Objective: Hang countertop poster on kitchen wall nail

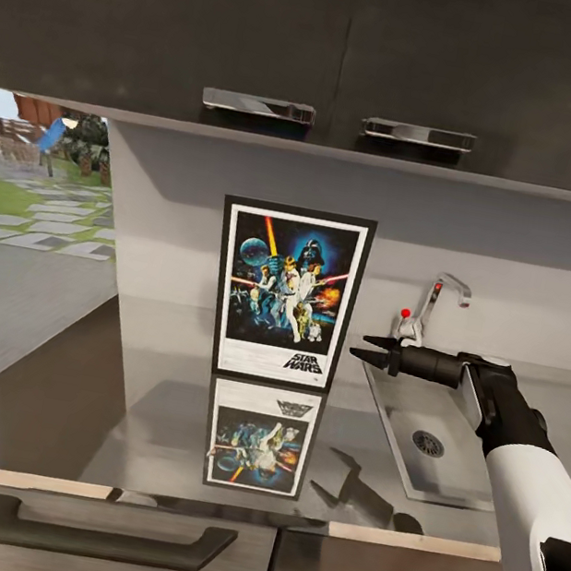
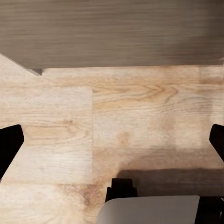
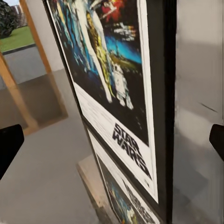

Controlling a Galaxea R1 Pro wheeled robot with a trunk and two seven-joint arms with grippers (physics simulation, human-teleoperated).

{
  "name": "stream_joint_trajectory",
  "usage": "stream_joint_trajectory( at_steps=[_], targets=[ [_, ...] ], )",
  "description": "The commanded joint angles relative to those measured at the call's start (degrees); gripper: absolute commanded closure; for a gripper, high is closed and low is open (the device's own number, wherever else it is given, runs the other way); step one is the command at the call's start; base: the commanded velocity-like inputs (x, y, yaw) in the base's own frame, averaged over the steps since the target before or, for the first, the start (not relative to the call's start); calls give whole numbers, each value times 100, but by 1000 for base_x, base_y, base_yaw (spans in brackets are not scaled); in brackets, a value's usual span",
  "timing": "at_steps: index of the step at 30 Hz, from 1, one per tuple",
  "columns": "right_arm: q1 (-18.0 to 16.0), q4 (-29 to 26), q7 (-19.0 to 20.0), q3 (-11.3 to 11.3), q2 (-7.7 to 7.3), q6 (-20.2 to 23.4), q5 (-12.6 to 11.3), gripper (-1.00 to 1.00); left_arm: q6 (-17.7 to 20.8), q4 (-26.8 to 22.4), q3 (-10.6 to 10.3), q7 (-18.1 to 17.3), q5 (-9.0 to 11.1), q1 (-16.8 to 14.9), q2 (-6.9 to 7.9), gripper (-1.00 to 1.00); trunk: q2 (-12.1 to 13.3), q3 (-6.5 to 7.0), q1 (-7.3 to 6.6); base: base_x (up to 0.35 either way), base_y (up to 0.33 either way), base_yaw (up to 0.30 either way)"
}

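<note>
The poster [image 1: 286, 295] stands upright on the kitchen countertop [image 1: 145, 392], clear of the back wall, and its mirror image lies in the glossy top. My right gripper [image 1: 359, 346] is open, level with the poster's lower right edge and just short of it. In the right wrist view the poster [image 3: 116, 93] is very close, between the spread fingers [image 3: 9, 144]. My left gripper [image 2: 112, 142] is open with nothing in it, hanging over the wooden floor [image 2: 116, 107]. The wall nails are out of view.
Dark upper cabinets [image 1: 327, 49] with chrome handles hang low over the poster. The steel sink [image 1: 465, 486] and chrome tap [image 1: 432, 302] lie below and behind my right arm. A window [image 1: 33, 175] onto a garden opens at the left. A drawer handle [image 1: 106, 535] fronts the counter.
</note>
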Motion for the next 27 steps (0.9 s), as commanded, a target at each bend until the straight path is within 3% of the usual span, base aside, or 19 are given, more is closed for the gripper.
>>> stream_joint_trajectory(
  at_steps=[1,27],
  targets=[
    [-3,-4,23,-11,1,58,2,-100,-11,-3,10,-3,1,0,-1,-100,-3,-6,2,112,0,0],
    [-3,-17,23,-11,1,58,2,-100,-9,184,38,-1,25,0,108,-100,-3,-6,2,12,12,0]
  ],
)
